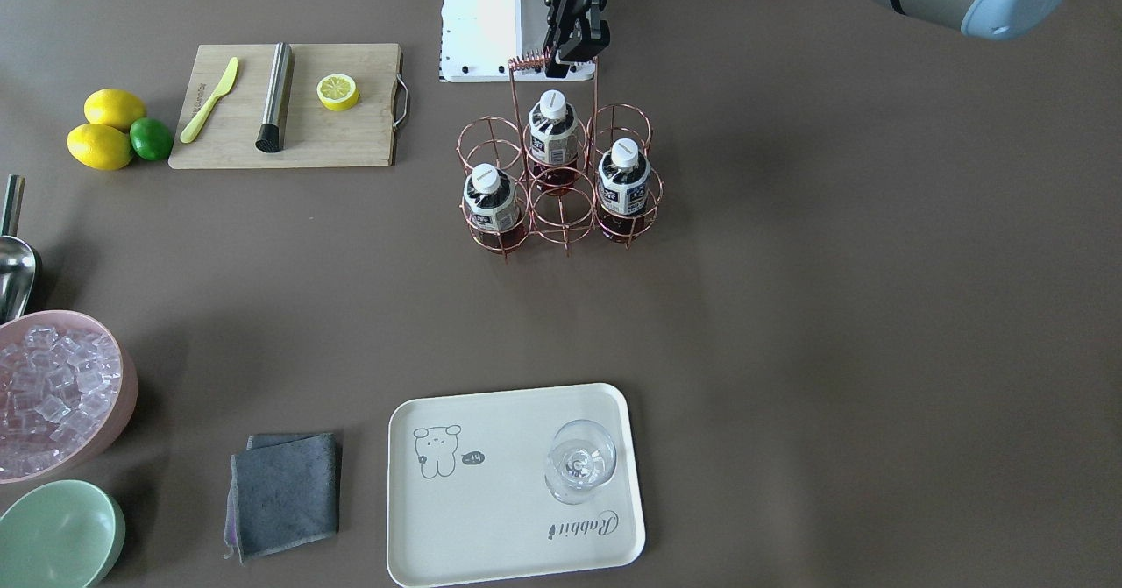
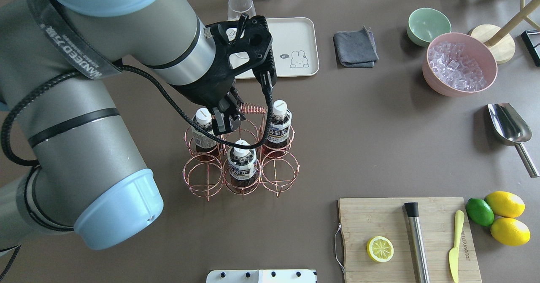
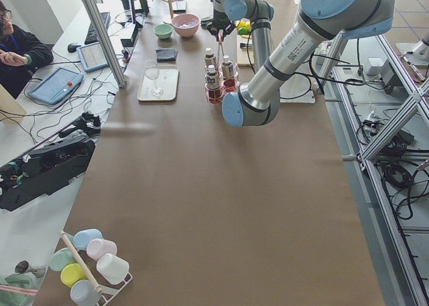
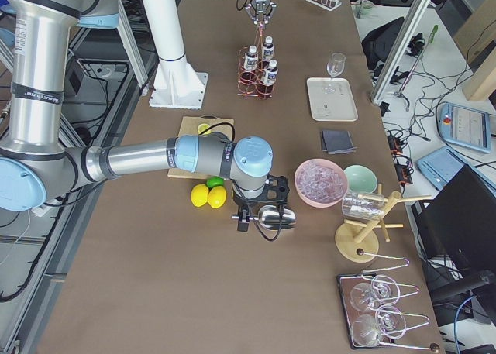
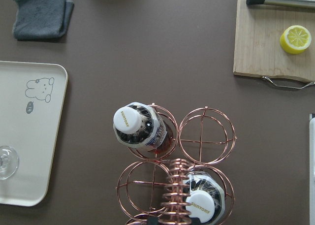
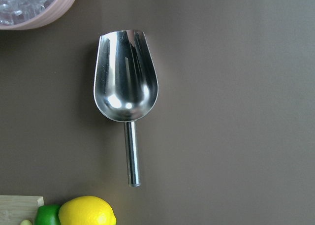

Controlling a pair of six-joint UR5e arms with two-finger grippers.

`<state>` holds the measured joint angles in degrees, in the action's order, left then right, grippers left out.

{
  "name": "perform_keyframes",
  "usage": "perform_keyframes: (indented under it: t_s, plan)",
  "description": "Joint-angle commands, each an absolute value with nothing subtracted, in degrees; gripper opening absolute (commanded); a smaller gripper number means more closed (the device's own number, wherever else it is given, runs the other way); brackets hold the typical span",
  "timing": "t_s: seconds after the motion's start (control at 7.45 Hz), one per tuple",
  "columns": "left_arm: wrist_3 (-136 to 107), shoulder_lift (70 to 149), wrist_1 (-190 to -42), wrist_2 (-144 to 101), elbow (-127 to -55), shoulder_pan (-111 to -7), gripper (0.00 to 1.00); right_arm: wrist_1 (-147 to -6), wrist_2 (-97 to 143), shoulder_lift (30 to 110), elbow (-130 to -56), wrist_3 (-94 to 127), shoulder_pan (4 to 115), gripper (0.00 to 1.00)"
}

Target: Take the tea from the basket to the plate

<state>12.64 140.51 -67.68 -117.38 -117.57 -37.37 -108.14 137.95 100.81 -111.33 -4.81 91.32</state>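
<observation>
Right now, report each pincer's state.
Left pincer: closed on the basket handle.
Right pincer: cannot tell; only a side view shows it, above the scoop.

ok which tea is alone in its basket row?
The tea in the middle cell of the robot-side row of the basket; the other two fill the end cells toward the plate.

Brown table (image 1: 833,325): basket (image 1: 491,119), plate (image 1: 491,527), cutting board (image 1: 351,132), cloth (image 1: 285,492), pink bowl (image 1: 123,395), green bowl (image 1: 61,535), scoop (image 1: 13,272).

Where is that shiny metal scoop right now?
In the overhead view the scoop lies flat on the table's right side, between the pink bowl of ice and the lemons, touching neither.
</observation>
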Motion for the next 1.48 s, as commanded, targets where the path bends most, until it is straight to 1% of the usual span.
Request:
perform_keyframes:
  t_s: [0.0, 0.13, 0.4, 0.67, 0.81, 1.34]
  plan:
    - [11.60, 141.33, -67.85, -116.02, -116.46, -35.42, 0.00, -107.84, 139.48, 100.37, -111.53, 0.85, 87.65, 1.00]
    - [11.60, 141.42, -67.85, -116.02, -116.11, -35.33, 0.00, -108.02, 140.44, 97.50, -111.19, 4.45, 86.58, 1.00]
    - [11.60, 141.68, -67.94, -116.02, -115.84, -35.25, 0.00, -108.10, 143.24, 95.20, -111.10, 11.73, 84.30, 1.00]
    - [11.60, 141.68, -67.94, -116.02, -115.84, -35.16, 0.00, -108.02, 144.49, 93.53, -111.70, 13.80, 81.49, 1.00]
    - [11.60, 141.68, -67.94, -116.02, -115.84, -34.90, 0.00, -108.02, 145.19, 89.95, -111.88, 21.54, 78.34, 1.00]
    - [11.60, 141.68, -67.94, -115.40, -115.58, -34.63, 0.00, -107.84, 144.32, 69.75, -110.57, 61.58, 61.05, 1.00]
